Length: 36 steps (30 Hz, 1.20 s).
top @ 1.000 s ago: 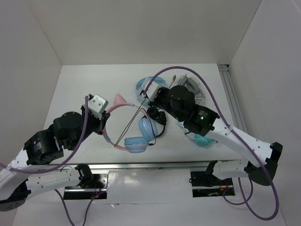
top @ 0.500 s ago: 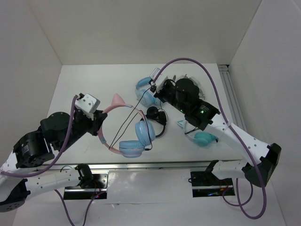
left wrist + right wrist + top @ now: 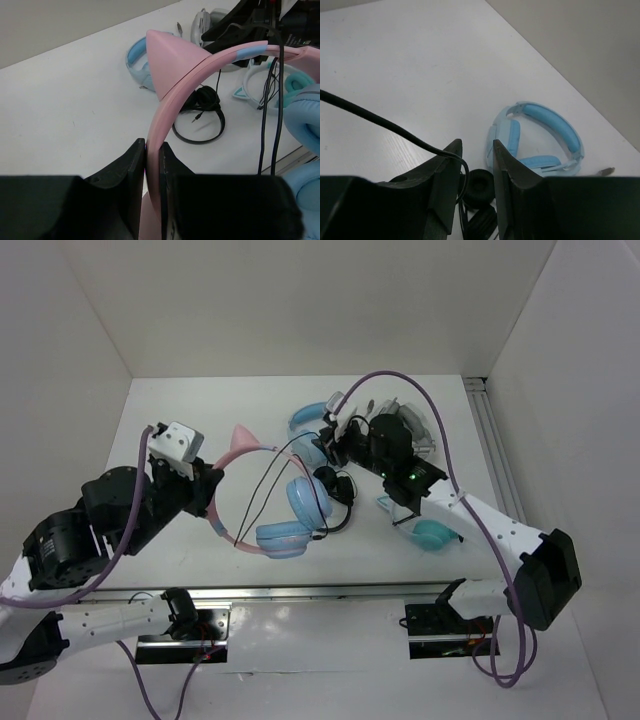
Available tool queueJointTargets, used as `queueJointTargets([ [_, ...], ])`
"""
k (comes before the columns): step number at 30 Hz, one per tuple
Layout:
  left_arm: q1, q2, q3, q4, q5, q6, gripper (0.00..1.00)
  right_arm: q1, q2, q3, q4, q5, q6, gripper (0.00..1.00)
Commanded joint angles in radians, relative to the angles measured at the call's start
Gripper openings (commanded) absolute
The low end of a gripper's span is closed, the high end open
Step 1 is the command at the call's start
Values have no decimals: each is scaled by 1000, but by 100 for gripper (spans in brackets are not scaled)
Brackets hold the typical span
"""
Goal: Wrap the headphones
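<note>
Top view: bright, even, diffuse light from overhead on the white worktop [image 3: 180, 430]. Focus is sharp across the frame, shadows are short and soft close under each object, and a small green lamp [image 3: 412, 478] glows without flare. Left wrist view: the left claw [image 3: 152, 150] is a near-black, underexposed, blurred mass along the bottom and the pink headband [image 3: 200, 70] is soft near the lens, while the far worktop is crisper, with a faint shadow under the black headset [image 3: 206, 97]. Right wrist view: dimmer and greyer; the right claw [image 3: 476, 150] is dark without detail, the black cable [image 3: 380, 125] is slightly blurred, and the light-blue pair [image 3: 545, 125] behind is in fair focus.
</note>
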Motion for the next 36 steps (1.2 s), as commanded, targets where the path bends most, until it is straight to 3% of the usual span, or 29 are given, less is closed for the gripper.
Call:
queueJointTargets([
  [1,-3,11,90,66,-37,-105,0,-11,36,-30,179,-86,79,39],
  [13,-3,43,172,-6,-149,-209,0,-21,166,-101,400,-257,260,43],
  [21,-3,56,219,-30,-158,-263,0,-21,196,-156,535,-287,329,45],
  [36,-3,79,282,-43,-247,-349,0,12,295,-193,627,-288,369,48],
])
